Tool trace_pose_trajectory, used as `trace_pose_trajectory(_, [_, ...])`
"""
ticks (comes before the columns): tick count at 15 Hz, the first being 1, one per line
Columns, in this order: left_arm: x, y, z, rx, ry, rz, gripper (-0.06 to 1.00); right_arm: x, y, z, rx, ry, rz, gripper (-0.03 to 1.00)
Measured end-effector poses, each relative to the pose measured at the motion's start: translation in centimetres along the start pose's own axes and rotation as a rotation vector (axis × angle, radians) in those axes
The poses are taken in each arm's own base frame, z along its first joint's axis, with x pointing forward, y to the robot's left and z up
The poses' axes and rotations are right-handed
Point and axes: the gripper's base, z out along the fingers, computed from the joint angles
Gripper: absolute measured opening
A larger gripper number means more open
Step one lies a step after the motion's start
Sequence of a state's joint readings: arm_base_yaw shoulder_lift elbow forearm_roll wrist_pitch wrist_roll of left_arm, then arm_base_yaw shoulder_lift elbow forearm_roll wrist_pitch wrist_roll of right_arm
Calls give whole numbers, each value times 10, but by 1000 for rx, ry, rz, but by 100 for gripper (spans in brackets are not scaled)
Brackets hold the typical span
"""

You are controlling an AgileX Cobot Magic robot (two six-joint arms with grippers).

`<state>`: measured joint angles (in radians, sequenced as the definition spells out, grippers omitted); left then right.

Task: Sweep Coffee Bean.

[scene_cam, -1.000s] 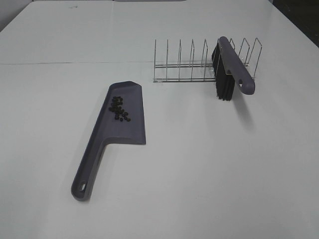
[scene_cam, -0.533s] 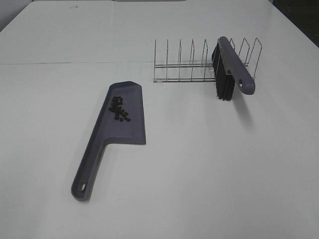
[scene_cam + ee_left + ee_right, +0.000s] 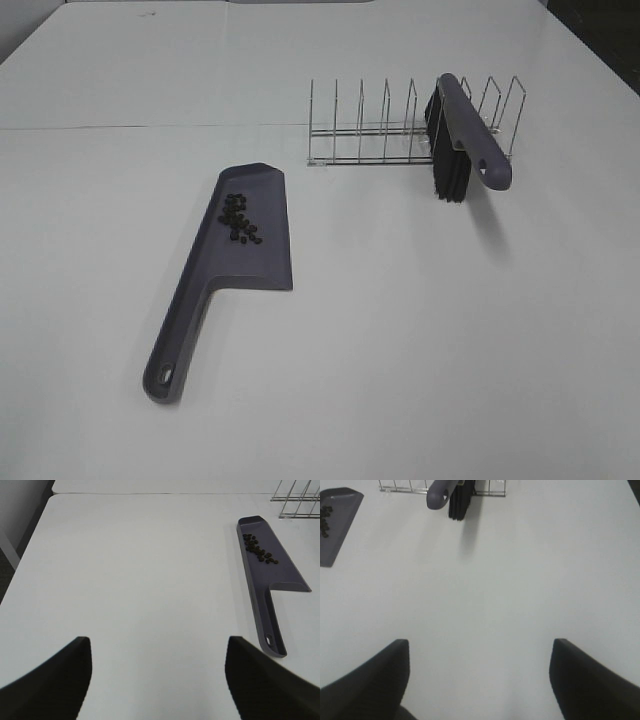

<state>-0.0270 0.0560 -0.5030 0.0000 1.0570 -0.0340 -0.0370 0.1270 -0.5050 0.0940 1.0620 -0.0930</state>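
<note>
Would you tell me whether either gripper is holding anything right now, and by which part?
Nothing is held: the left gripper and right gripper are both open and empty.

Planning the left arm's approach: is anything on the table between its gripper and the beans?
Nothing visible. The open left gripper faces bare table; the beans lie in the dustpan, off to one side.

The left end effector [image 3: 157, 680] is wide open over the white desk [image 3: 140, 570]. Coffee beans [image 3: 259, 550] sit in the purple dustpan [image 3: 280, 575].
</note>
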Motion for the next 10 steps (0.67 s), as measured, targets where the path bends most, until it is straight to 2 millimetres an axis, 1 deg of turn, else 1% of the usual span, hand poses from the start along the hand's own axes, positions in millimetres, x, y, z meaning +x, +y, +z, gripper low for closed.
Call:
trace_pose_trajectory(3, [4,0,-7,2,-51,0,70,7,1,-11,4,-85,-7,68])
trace_pose_trajectory(5, [5,0,-8,2,-59,0,70,10,2,-16,6,-121,-10,68])
trace_pose_trajectory(10, [5,0,-8,2,-59,0,70,11,2,-17,6,-130,-11,68])
